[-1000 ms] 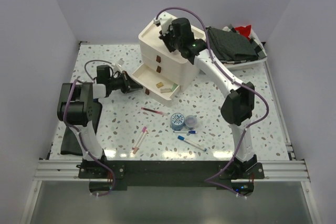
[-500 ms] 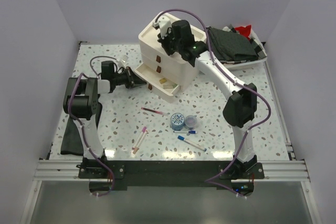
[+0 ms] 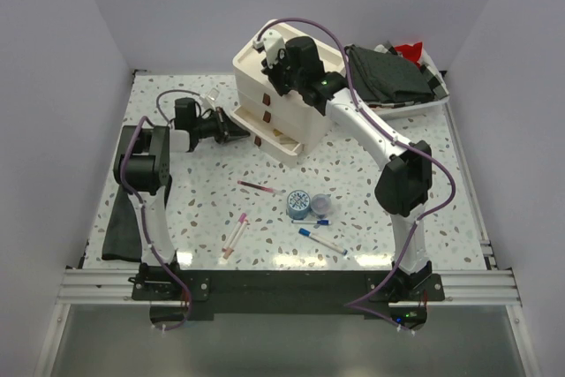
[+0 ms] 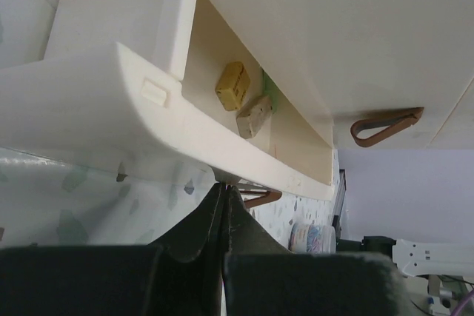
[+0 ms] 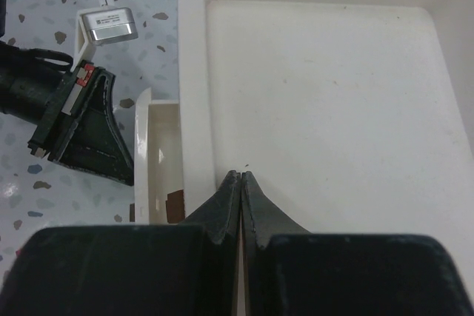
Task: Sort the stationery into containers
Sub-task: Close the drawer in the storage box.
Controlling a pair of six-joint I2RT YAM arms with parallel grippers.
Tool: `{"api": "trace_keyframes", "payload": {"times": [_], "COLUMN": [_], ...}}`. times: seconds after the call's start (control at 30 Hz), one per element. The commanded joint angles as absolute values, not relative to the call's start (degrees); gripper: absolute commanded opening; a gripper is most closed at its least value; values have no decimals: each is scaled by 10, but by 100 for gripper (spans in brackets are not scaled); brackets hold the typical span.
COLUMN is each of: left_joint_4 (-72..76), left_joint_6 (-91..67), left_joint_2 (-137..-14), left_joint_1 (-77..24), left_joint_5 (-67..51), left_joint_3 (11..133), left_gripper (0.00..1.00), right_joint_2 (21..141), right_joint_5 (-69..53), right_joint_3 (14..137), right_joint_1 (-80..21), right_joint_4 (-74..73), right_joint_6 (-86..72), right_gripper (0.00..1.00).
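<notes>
The left gripper [image 4: 224,192] has its jaws fully together with nothing between them, and its tip touches the lower front edge of the bottom drawer [image 4: 111,109], just beside that drawer's brown handle [image 4: 255,197]. The bottom drawer projects partway from the cream-white cabinet [image 3: 256,64] and contains a tan piece [image 4: 232,85], a paler piece [image 4: 254,115] touching it, and a green piece [image 4: 268,90] against the rear wall. The right gripper [image 5: 238,177] is likewise closed and empty. Its tip rests on the recessed top surface of the cabinet, near the edge above the drawer fronts. In the top view the left gripper [image 3: 234,130] reaches in from the left at drawer height, and the right gripper [image 3: 281,77] stands over the cabinet top. The remaining stationery lies on the speckled worktop [image 3: 177,209] in front of the cabinet, well apart from both grippers: a maroon pen [image 3: 259,187], two pink pens [image 3: 237,234] side by side, two blue tape rolls [image 3: 298,204] next to each other, and two white pens with blue caps [image 3: 320,240] just below the rolls. A white tray [image 3: 433,103] of dark cloths sits to the right of the cabinet.
</notes>
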State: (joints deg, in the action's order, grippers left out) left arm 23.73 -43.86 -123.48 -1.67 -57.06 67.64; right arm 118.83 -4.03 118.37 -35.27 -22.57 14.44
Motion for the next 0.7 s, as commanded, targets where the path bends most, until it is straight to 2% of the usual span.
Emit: {"api": "trace_keyframes", "payload": {"times": [0.0, 0.67], "left_joint_4": [290, 388], "left_joint_6": [-453, -512], "left_joint_2": [-1256, -1329], "left_joint_1": [-27, -61], "left_joint_5": [-571, -567], "left_joint_3": [718, 773], "left_gripper": [0, 0], "right_joint_2": [1204, 1218], "right_joint_5": [-81, -74], "right_joint_3": [1151, 1158], "right_joint_1": [-387, -409], "right_joint_4": [-344, -342], "right_joint_6": [129, 129], "right_gripper": [0, 0]}}
